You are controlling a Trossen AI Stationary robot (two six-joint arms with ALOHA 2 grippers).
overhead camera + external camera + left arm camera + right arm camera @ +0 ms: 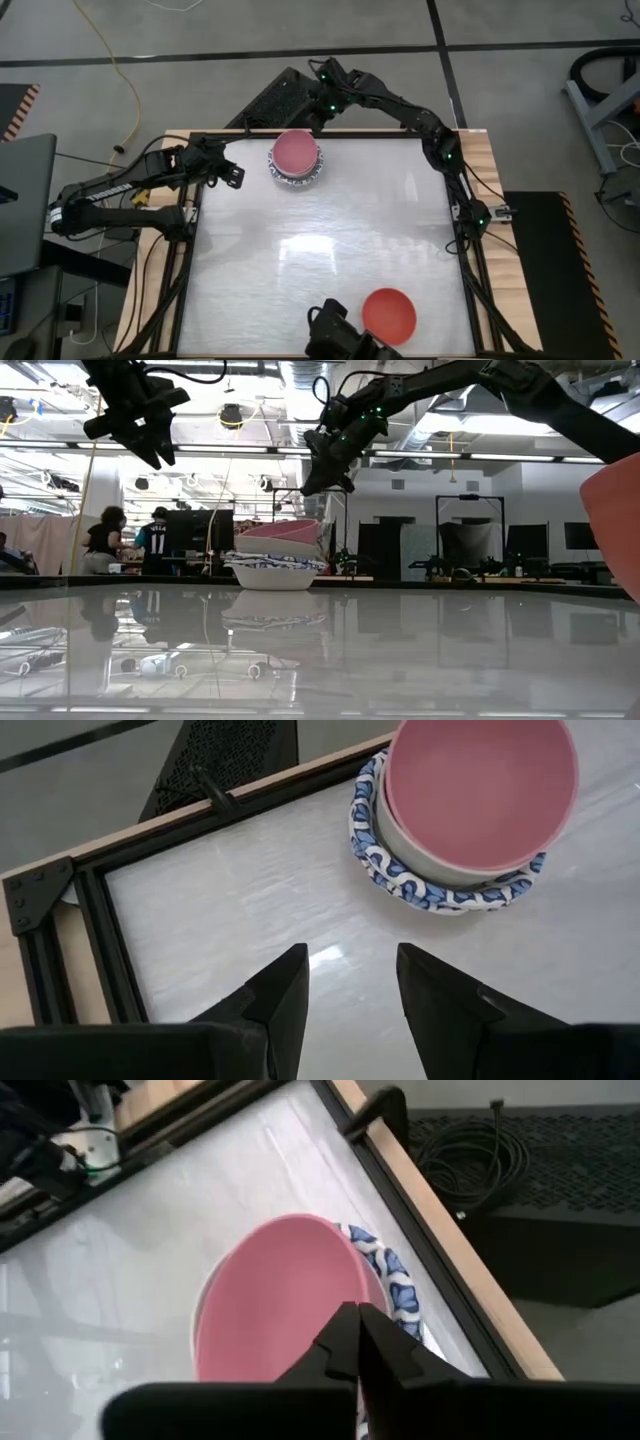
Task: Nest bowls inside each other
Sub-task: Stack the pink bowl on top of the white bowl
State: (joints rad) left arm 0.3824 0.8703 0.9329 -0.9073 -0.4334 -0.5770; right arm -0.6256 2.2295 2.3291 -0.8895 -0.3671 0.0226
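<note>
You've got a stack of bowls [296, 158] at the far edge of the surface [320, 250], about mid-width. Bottom layers are blue-patterned bowls [440, 892] with scalloped rims, a plain white bowl [415, 850] sits inside them, and the pink bowl [296, 150] is nested on top. All mouths face up and the pink bowl is empty. In the low view the pink bowl [283, 531] sits slightly tilted, its rim higher on one side. You can't count the patterned layers.

The red bowl [389, 314] is alone at the near edge, right of centre, well apart from the stack. It's mouth up and empty, and in the low view it's a big pink-red blur at the right edge [615, 520]. These are round bowls, so there's no long axis to call.

Your right gripper [318, 108] hangs just above and beyond the stack's far rim, fingers [352, 1342] pressed together on nothing, tips over the pink bowl's rim. Your left gripper [238, 174] hovers to the left of the stack, apart from it, fingers [285, 992] spread and empty, pointing toward the stack.

Two people [130, 540] are in the room far behind.
</note>
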